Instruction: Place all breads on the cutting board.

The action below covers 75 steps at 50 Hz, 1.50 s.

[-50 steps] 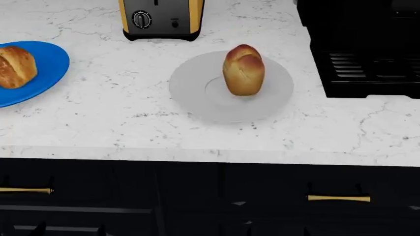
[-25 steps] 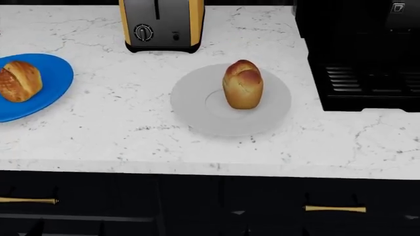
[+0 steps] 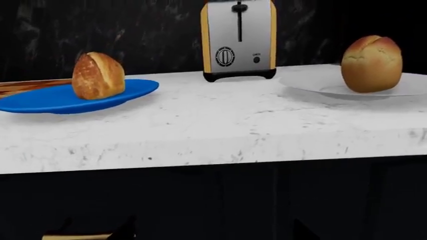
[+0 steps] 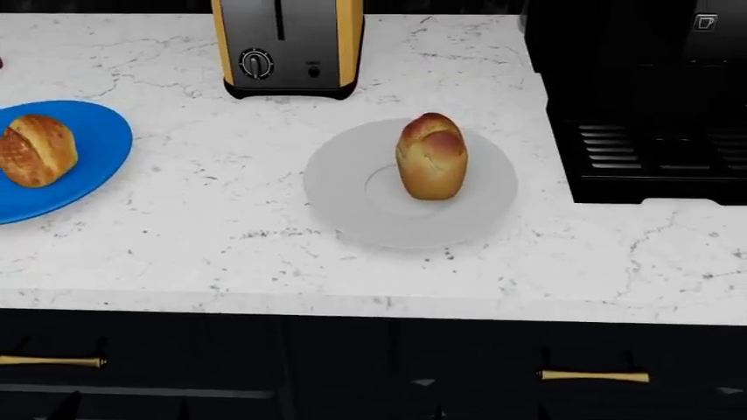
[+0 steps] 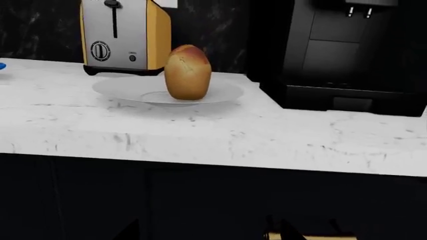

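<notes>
Jaws unseen, state unknown, loaves (image 4: 432, 157) (image 4: 38, 150) on plates (image 4: 350, 188) (image 4: 100, 166), toaster (image 4: 287, 44) behind

Left gripper (image 3: 210, 234) showing only as two near-black, pointed fingertips (image 3: 125, 231) fading into a dark background, right gripper (image 5: 205, 233) appearing as a similar pair of black tapering fingertips (image 5: 283, 230), both looking matte and plain, finer detail being too dark to tell.
</notes>
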Tool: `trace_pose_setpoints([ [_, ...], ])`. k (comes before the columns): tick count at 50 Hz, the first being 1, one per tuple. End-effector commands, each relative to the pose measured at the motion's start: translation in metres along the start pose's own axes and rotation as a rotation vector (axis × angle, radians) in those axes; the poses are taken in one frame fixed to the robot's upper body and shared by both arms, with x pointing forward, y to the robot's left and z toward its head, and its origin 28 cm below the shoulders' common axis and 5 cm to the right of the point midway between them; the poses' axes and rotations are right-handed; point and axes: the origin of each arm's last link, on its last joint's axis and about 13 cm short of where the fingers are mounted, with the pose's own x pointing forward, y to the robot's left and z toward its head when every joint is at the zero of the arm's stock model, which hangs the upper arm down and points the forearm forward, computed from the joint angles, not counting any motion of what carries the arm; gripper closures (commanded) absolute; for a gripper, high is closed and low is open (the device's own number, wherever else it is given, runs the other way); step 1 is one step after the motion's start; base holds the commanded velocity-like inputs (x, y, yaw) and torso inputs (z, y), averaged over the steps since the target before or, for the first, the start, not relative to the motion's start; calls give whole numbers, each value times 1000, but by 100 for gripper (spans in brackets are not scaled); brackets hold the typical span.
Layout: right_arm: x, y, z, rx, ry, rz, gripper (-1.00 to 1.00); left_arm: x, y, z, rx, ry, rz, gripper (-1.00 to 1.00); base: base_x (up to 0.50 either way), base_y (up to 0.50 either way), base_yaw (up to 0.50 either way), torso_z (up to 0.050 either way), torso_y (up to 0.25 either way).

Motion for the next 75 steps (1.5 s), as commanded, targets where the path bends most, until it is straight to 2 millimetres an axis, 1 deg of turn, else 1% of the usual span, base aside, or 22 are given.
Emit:
trace_pose_setpoints([
  [1, 0, 0, 0, -10, -6, -1, -100, 1, 0, 0, -6, -2, -5, -100, 0, 188, 0, 0, 0],
  [18, 2, 0, -1, -8, -12, 0, -100, 4, 0, -1, 10, 0, 3, -100, 0, 485, 0, 0, 0],
  [24, 4, 0, -1, 3, -9, -6, -100, 5, 0, -2, 11, 13, 12, -100, 0, 59, 0, 0, 0],
  [28, 8, 0, -5, 8, 15, -4, -100, 11, 1, -6, 30, 37, 16, -100, 0, 0, 0, 0, 0],
  [30, 13, -1, -6, 40, 30, 11, -100, 17, 2, -10, 32, 58, 27, -100, 0, 0, 0, 0, 0],
  [32, 18, -3, -3, 60, 43, 11, -100, 21, 4, -7, 24, 80, 23, -100, 0, 0, 0, 0, 0],
  [33, 18, -4, -1, 61, 41, 10, -100, 22, 4, -4, 16, 82, 23, -100, 0, 0, 0, 0, 0],
  [35, 21, -6, 15, 53, 17, 13, -100, 24, 7, 10, 8, 82, 29, -100, 0, 0, 0, 0, 0],
  [39, 27, -10, 32, 33, -4, 8, -100, 30, 8, 34, 16, 72, 27, -100, 0, 0, 0, 0, 0],
  [43, 37, -15, 62, 25, -43, -1, -100, 38, 10, 60, 33, 65, 19, -100, 0, 0, 0, 0, 0],
  [44, 40, -16, 69, 16, -51, 0, -100, 40, 11, 67, 9, 68, 14, -100, 0, 0, 0, 0, 0],
  [45, 41, -16, 74, 16, -54, 1, -100, 40, 12, 70, 12, 71, 16, -100, 0, 0, 0, 0, 0],
  [47, 43, -18, 89, 1, -65, 0, -100, 42, 13, 84, 20, 74, 13, -100, 0, 0, 0, 0, 0],
  [52, 45, -24, 109, -12, -76, -4, -100, 42, 15, 109, 42, 74, -2, -100, 0, 0, 0, 0, 0],
  [56, 40, -28, 123, -21, -98, -7, -100, 39, 15, 124, 60, 73, -15, -100, 0, 0, 0, 0, 0],
  [58, 35, -29, 133, -27, -116, -5, -100, 34, 15, 135, 65, 70, -13, -100, 0, 0, 0, 0, 0],
  [61, 30, -29, 140, -33, -132, -1, -100, 25, 16, 148, 66, 32, 4, -100, 0, 0, 0, 0, 0],
  [68, 18, -28, 153, -38, -161, 18, -100, 10, 16, 170, 63, 5, 5, -100, 0, 0, 0, 0, 0],
  [69, 13, -33, 173, -44, -183, 7, -100, -1, 21, 192, 32, -74, 59, -100, 0, 0, 0, 0, 0],
  [70, 12, -33, 175, -45, -182, 7, -100, -3, 21, 193, 46, -37, 59, -100, 0, 0, 0, 0, 0],
  [74, 12, -33, 177, -42, -189, 8, -100, -3, 21, 194, 47, -42, 55, -100, 0, 0, 0, 0, 0],
  [75, 7, -33, 190, -46, -211, 13, -100, -2, 26, 206, 52, -78, 133, -100, 0, 0, 0, 0, 0],
])
